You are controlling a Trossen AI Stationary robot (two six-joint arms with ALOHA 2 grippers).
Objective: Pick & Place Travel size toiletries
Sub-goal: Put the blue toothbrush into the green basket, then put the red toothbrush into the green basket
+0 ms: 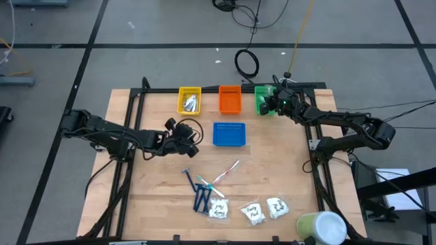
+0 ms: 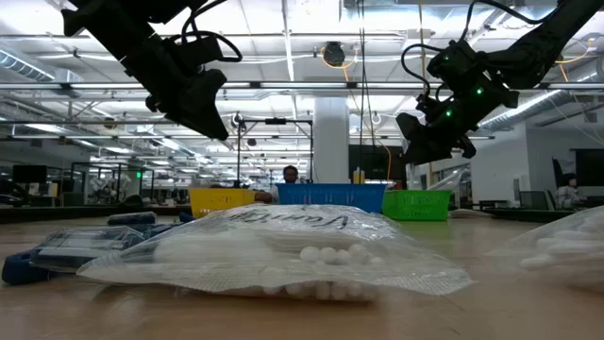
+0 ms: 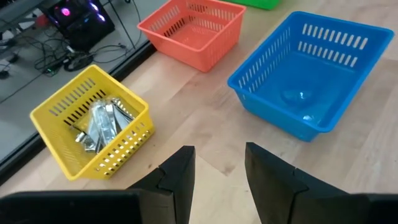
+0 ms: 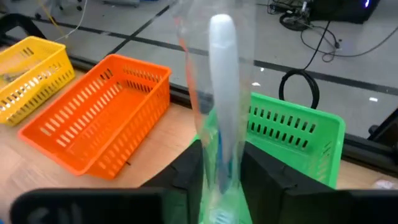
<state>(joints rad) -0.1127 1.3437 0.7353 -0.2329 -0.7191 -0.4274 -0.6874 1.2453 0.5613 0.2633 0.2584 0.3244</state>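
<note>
High view: our right gripper [image 1: 272, 102] hangs over the green tray [image 1: 261, 107].

Right wrist view: its jaws clamp a wrapped stick [image 4: 222, 93]; loosening early risks it tipping outside.

Left wrist view: our left gripper [image 3: 219, 168] hovers, jaws apart, empty.

The wooden table [image 1: 136, 197] holds four little trays near its far edge: a yellow tray [image 1: 190, 99], an orange tray [image 1: 230, 99], a green tray [image 1: 262, 100] and a blue tray [image 1: 229, 134] just in front. Nearer the front lie blue razors [image 1: 201, 199], a wrapped stick [image 1: 226, 173], three white bags [image 1: 253, 212] and a big pale cylinder [image 1: 321, 227].
</note>
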